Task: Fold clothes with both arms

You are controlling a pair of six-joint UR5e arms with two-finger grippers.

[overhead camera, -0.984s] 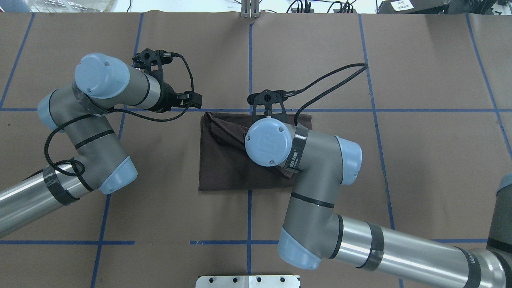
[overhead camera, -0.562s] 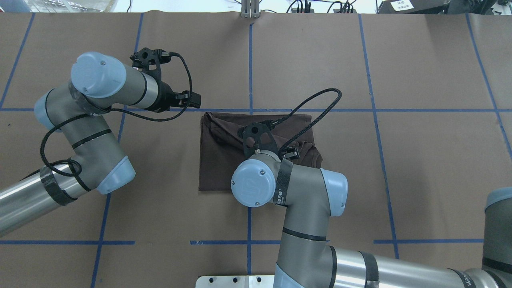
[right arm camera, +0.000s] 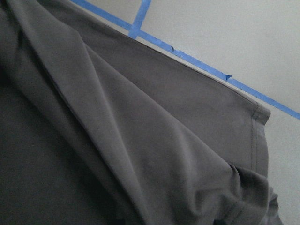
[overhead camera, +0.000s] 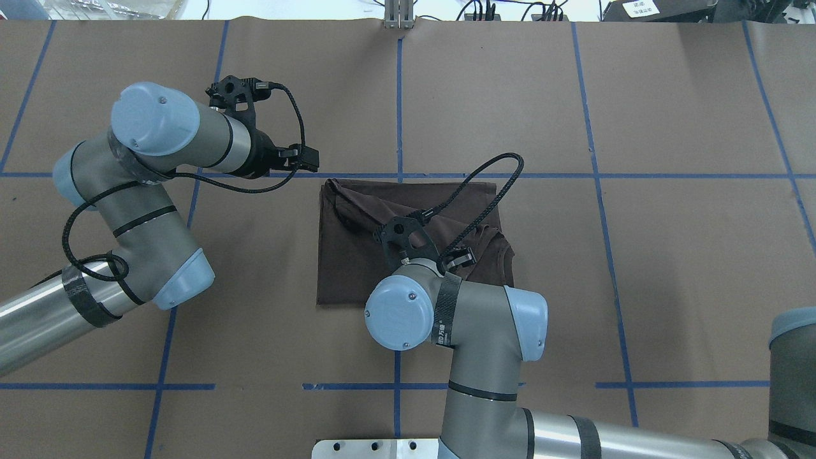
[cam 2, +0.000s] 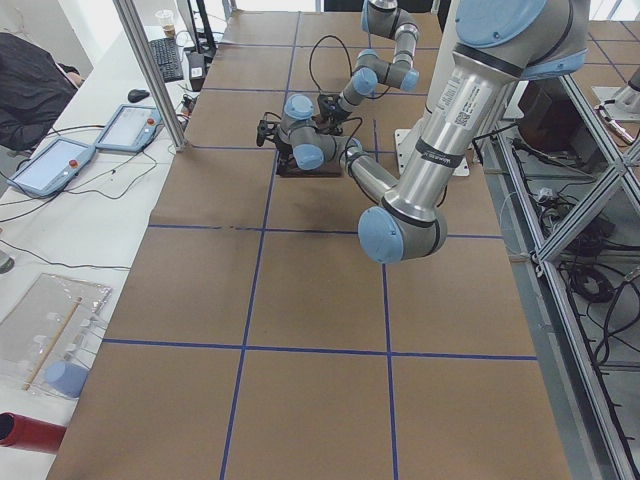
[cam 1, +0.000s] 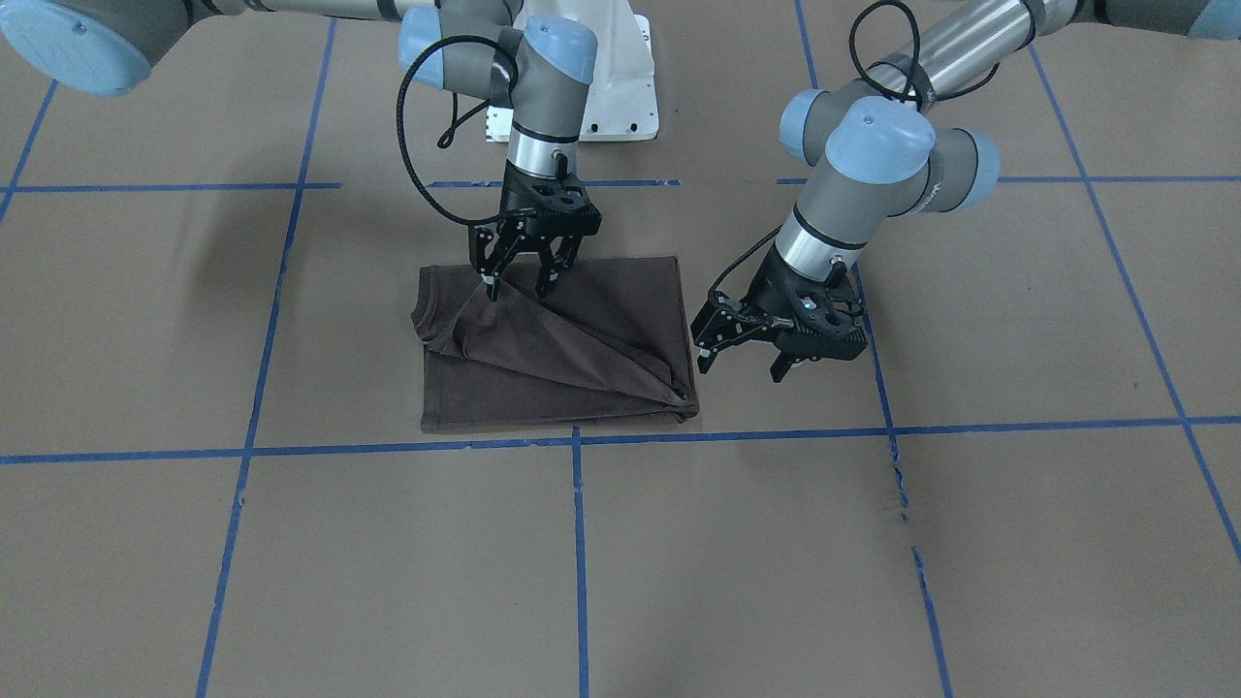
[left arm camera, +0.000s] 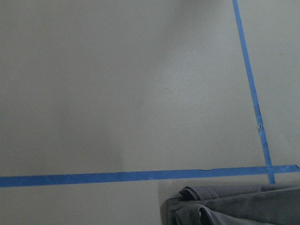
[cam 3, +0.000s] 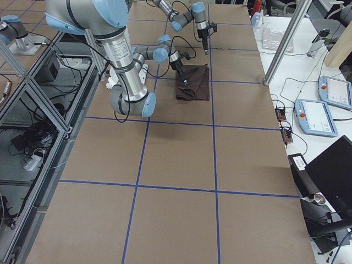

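While right gripper (cam 1: 517,288) and left gripper (cam 1: 741,367) gape, T-shirt (cam 1: 572,393) lies on blue-taped brown table (cam 1: 776,562); tablets (cam 2: 45,167) nearby.

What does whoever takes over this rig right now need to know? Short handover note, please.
Left gripper: open, empty, low beside the T-shirt, not touching it.
Right gripper: open, fingertips down at the T-shirt's robot-side edge; contact unclear.
T-shirt: mid-table, just on the robot's side of a blue tape line.
Done: folded to a rough rectangle.
Left: the top layer lies as a loose diagonal flap, bunched at one corner. It likely needs squaring, and perhaps another fold.
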